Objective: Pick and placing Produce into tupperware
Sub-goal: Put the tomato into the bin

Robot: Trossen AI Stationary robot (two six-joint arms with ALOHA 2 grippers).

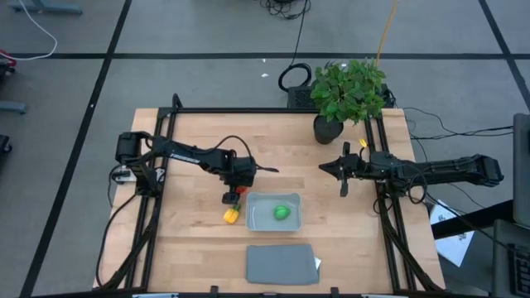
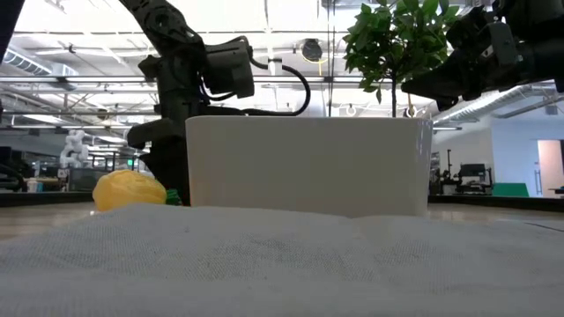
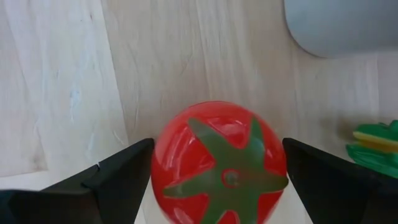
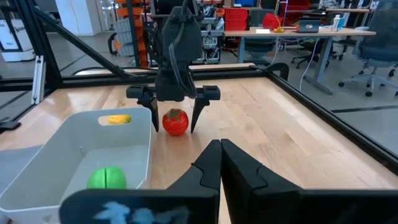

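Observation:
The red round produce piece (image 3: 219,165), with a green star-shaped top, sits on the wood table just left of the tupperware (image 1: 274,211). My left gripper (image 3: 217,149) is open and points down over it, one finger on each side; in the right wrist view a small gap shows between each finger and the piece (image 4: 175,122). The green piece (image 1: 282,213) lies inside the tub. The yellow piece with a green tip (image 1: 232,216) lies on the table by the tub's near-left corner. My right gripper (image 4: 219,146) is shut and hovers right of the tub, near the plant.
The flat grey cloth (image 1: 281,263) lies near the table's near edge, in front of the tub. A leafy potted plant (image 1: 348,93) stands at the far right corner. Black frame rails (image 1: 161,157) run along the left and right sides. Bare wood shows left of the yellow piece.

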